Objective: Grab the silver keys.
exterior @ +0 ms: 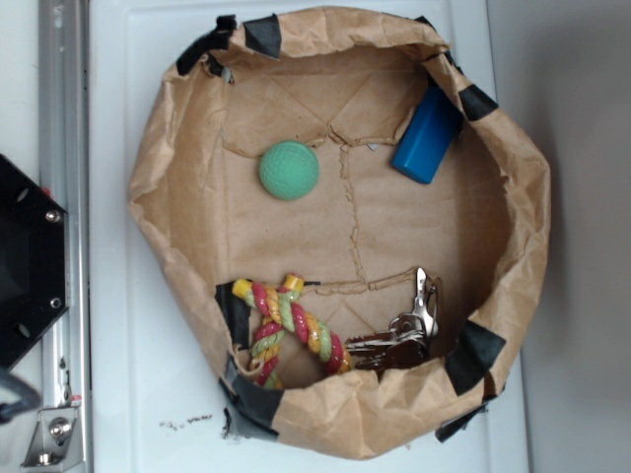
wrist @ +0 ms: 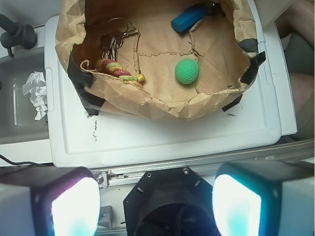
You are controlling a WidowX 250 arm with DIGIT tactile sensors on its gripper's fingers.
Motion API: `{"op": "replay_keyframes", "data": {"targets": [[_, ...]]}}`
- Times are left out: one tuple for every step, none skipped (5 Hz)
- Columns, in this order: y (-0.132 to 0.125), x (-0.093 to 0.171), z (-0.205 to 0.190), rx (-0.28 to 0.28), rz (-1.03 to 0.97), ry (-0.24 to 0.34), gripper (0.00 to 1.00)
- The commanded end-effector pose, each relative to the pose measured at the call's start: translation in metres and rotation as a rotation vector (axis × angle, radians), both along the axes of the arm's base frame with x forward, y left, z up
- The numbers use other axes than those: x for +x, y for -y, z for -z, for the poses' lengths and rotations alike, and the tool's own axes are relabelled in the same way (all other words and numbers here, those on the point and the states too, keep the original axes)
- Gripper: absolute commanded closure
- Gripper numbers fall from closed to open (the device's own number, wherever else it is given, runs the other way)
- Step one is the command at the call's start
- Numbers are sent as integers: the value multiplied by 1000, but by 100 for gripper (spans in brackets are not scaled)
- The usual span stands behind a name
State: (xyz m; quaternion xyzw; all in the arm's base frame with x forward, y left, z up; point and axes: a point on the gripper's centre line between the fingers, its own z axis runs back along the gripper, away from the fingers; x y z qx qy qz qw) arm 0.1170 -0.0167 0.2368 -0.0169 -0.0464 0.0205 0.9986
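— Brown paper bin (exterior: pixel 187 246), edges rolled down and patched with black tape (exterior: pixel 475 357), set on a white surface (exterior: pixel 148 394). Contents to be listed?

— Four items are recorded. Item one: the silver keys (exterior: pixel 404 330), a small shiny bunch on a ring with a long metal clasp (exterior: pixel 424 296). In the exterior view they are seen low in the bin, near its lower right wall, with the clasp pointing up.

— Neighbouring item?

— Item two: a twisted rope toy (exterior: pixel 286 330) in red, yellow and green, laid just beside the keys on their left; one end appears to touch the bunch. Item three: a green ball (exterior: pixel 289 169), dimpled, placed well apart from the keys in the upper middle of the floor. Item four: a blue block (exterior: pixel 427 135), leaned against the upper right wall.

— And the gripper (wrist: pixel 156 204)?

— It is seen at the left edge of the exterior view and in the wrist view, held outside the bin and well apart from the keys (wrist: pixel 114 42). Two pale fingers (wrist: pixel 74 206) are shown at the bottom corners of that view, spread wide, with nothing between them. A crumpled white paper (wrist: pixel 35 91) is noted off to the left of the bin.
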Motion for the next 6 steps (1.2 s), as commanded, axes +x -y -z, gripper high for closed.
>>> {"op": "replay_keyframes", "data": {"targets": [[0, 0, 0, 0, 0, 0, 0], [0, 3, 6, 40, -62, 11, 0], [-1, 9, 9, 51, -103, 50, 0], [-1, 25, 17, 66, -109, 68, 0], [0, 42, 19, 45, -57, 72, 0], [1, 56, 21, 25, -32, 66, 0]]}}
